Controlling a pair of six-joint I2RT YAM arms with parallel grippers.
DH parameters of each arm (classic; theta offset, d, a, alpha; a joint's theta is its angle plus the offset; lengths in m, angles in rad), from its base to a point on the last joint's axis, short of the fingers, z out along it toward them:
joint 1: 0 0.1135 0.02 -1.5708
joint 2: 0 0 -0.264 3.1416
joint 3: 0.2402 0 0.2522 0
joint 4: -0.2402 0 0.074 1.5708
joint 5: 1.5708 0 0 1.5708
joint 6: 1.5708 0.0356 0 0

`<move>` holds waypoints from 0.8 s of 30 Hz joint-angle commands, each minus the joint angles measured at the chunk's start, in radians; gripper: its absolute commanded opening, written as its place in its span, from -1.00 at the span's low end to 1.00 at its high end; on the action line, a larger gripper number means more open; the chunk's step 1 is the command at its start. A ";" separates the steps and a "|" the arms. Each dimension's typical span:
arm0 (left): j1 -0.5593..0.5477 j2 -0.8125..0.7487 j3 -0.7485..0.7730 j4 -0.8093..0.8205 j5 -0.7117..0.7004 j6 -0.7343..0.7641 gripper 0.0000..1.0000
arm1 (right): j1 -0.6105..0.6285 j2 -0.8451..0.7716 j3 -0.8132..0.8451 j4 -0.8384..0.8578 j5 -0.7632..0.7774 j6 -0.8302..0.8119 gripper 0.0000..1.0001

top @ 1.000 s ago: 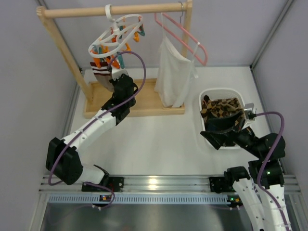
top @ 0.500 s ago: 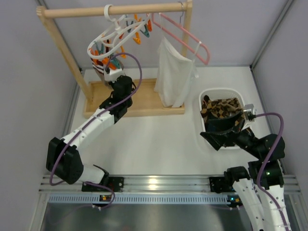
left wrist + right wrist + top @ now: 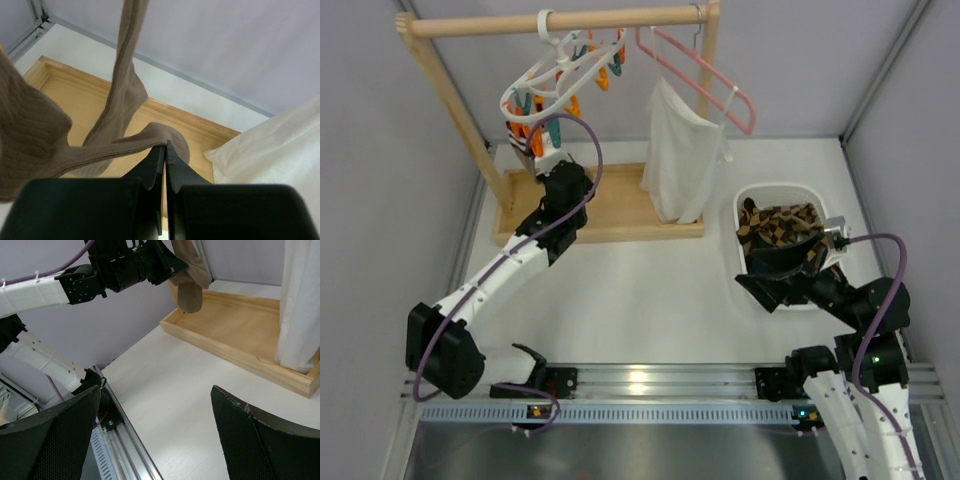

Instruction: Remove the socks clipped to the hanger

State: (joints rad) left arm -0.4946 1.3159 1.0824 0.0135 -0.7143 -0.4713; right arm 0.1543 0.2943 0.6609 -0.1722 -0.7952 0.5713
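Left arm reaches from its base at the lower left of the top view diagonally up to the upper left. It is sharply bent at the elbow, with the wrist tipped up under the hanger (image 3: 558, 72). The left gripper (image 3: 538, 150) sits just below the orange and teal pins. In the wrist view its jaws are pressed together on a fold of a tan ribbed sock (image 3: 125, 100). The fingertips (image 3: 161, 155) pinch the cloth near the toe, and the rest of the sock runs out of the left side of the frame. The hanger hangs tilted from the wooden rail (image 3: 620, 17), its low end toward the left gripper, with the clipped socks (image 3: 520, 138) bunched there. The wooden base (image 3: 90, 100) lies beneath.

Right arm is folded at the lower right of the top view, elbow bent back. The right gripper (image 3: 775, 268) hangs over the near edge of the white basket (image 3: 778, 190), which holds argyle socks (image 3: 785, 225). Its fingers (image 3: 55, 440) are spread wide and hold nothing.

White cloth (image 3: 680, 150) hangs from the pink hanger (image 3: 715, 85), right of center on the rail.
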 commanded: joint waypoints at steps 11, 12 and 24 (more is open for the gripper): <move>-0.007 -0.095 -0.165 0.172 0.039 -0.044 -1.00 | 0.011 -0.011 -0.017 0.030 -0.010 -0.001 0.74; -0.010 -0.092 -0.170 0.180 0.041 -0.041 -1.00 | 0.011 -0.011 -0.018 0.031 -0.010 0.001 0.74; -0.105 -0.032 -0.180 0.200 -0.025 -0.007 -1.00 | 0.011 -0.009 -0.034 0.056 -0.009 0.018 0.74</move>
State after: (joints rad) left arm -0.5674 1.2652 0.9062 0.1497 -0.7002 -0.4946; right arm 0.1543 0.2897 0.6216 -0.1642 -0.7948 0.5808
